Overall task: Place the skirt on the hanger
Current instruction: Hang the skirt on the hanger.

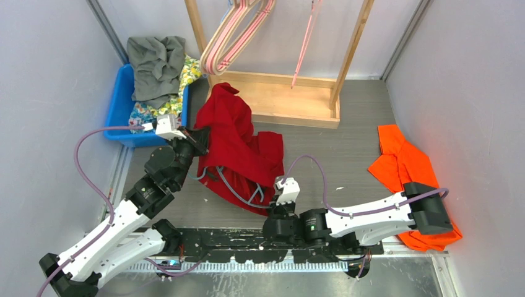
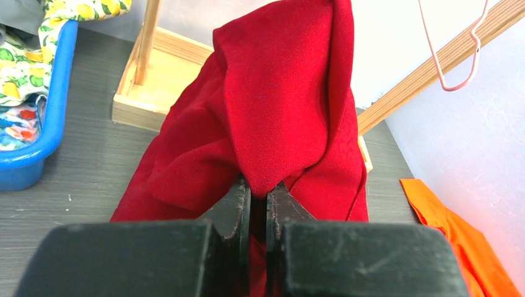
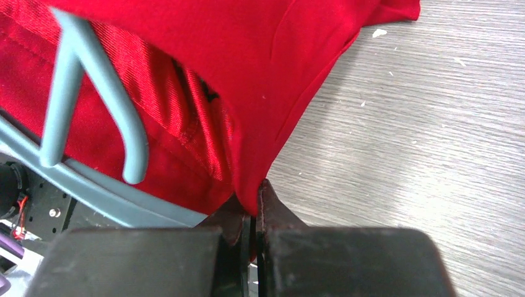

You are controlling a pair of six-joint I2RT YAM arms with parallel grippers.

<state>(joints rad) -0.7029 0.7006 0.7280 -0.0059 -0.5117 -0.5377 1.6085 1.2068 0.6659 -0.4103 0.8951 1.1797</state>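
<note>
The red skirt (image 1: 238,139) is held up over the grey table, stretched between both grippers. My left gripper (image 1: 193,139) is shut on a fold at the skirt's far left edge, and the left wrist view shows red cloth (image 2: 278,105) rising from between the closed fingers (image 2: 259,197). My right gripper (image 1: 270,209) is shut on the skirt's near hem (image 3: 266,93), which is pinched at the fingertips (image 3: 252,203). A grey-blue hanger (image 1: 237,193) lies over the skirt's near part. In the right wrist view its bars (image 3: 93,102) cross the shiny red lining.
A blue bin (image 1: 119,108) with grey and floral clothes stands at the back left. A wooden rack (image 1: 291,99) behind the skirt carries pink hangers (image 1: 232,37). An orange garment (image 1: 402,167) lies at the right, partly under my right arm.
</note>
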